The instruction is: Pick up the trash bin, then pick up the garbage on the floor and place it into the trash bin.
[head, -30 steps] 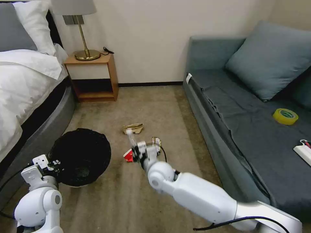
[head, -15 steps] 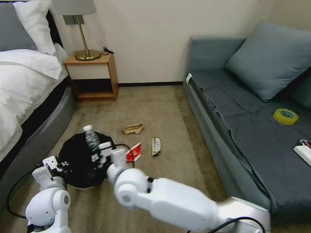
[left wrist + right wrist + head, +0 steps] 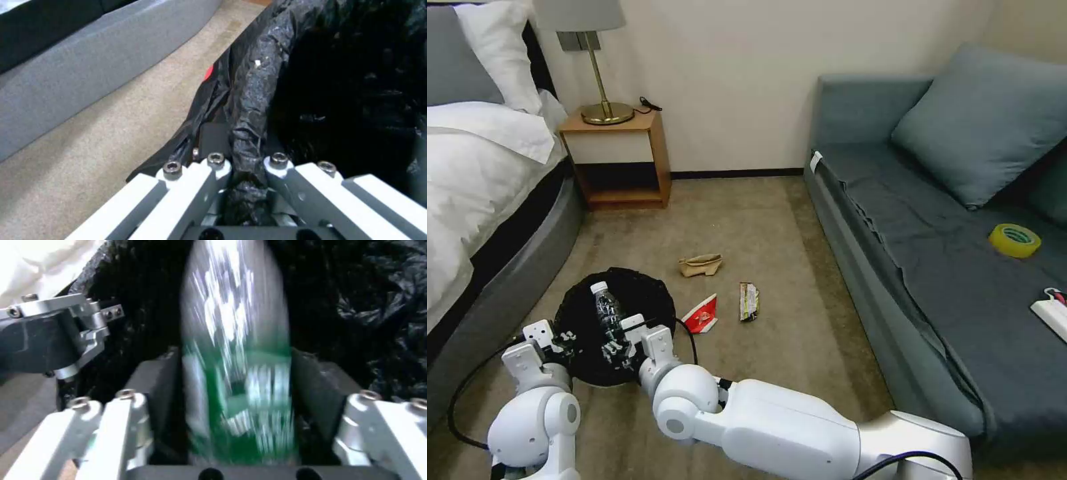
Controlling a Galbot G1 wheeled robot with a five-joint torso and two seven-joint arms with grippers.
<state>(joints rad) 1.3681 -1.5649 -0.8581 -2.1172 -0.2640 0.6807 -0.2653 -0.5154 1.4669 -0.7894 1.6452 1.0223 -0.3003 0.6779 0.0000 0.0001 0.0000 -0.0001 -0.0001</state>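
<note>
The trash bin (image 3: 642, 293), lined with a black bag, hangs off the carpet. My left gripper (image 3: 564, 340) is shut on its near rim, and the bag is pinched between the fingers (image 3: 247, 166). My right gripper (image 3: 617, 343) is over the bin's mouth. The clear bottle with the green label (image 3: 606, 312) lies between its fingers. In the right wrist view the pads stand just off the bottle (image 3: 236, 356), which slips lengthwise toward the bag (image 3: 378, 306). On the carpet lie a red-and-white carton (image 3: 702, 315), a dark wrapper (image 3: 749, 301) and a tan paper bag (image 3: 700, 265).
A bed (image 3: 480, 200) runs along the left, with a wooden nightstand (image 3: 617, 160) and a lamp behind it. A grey sofa (image 3: 934, 267) on the right holds a yellow tape roll (image 3: 1014, 240) and a white box (image 3: 1050, 310). Open carpet lies between them.
My right arm swung left with the bottle, from above the litter to over the bin, then lowered. The left arm brought the bin a little to the right.
</note>
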